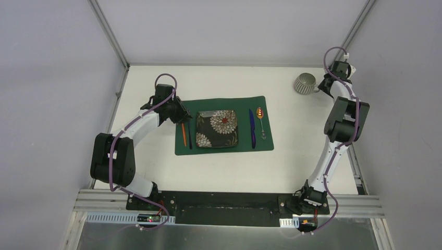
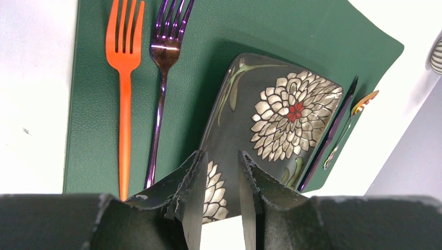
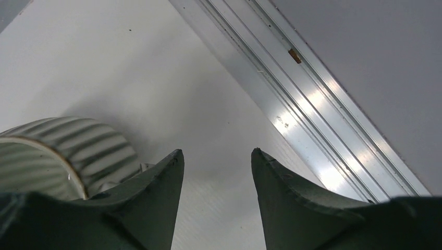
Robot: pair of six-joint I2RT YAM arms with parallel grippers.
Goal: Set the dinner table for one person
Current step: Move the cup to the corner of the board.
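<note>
The white dinner table [image 1: 156, 172] holds a dark green placemat [image 1: 224, 147]. On the mat lie a dark floral square plate [image 1: 217, 128], an orange fork [image 1: 183, 134] and a purple fork [image 1: 189, 136] to its left, and a dark blue knife [image 1: 252, 127] and a spoon [image 1: 262, 122] to its right. My left gripper [image 1: 184, 115] hovers over the mat's far left part, open and empty [image 2: 221, 156], above the plate's edge [image 2: 271, 109]. A ribbed grey cup [image 1: 304, 83] sits off the mat at the far right. My right gripper [image 1: 321, 87] is open and empty [image 3: 216, 153] just right of the cup [image 3: 57, 151].
An aluminium frame rail [image 3: 312, 104] runs along the table's right edge close beyond the right gripper. Frame posts [image 1: 109, 34] stand at the far corners. Grey walls enclose the table on three sides.
</note>
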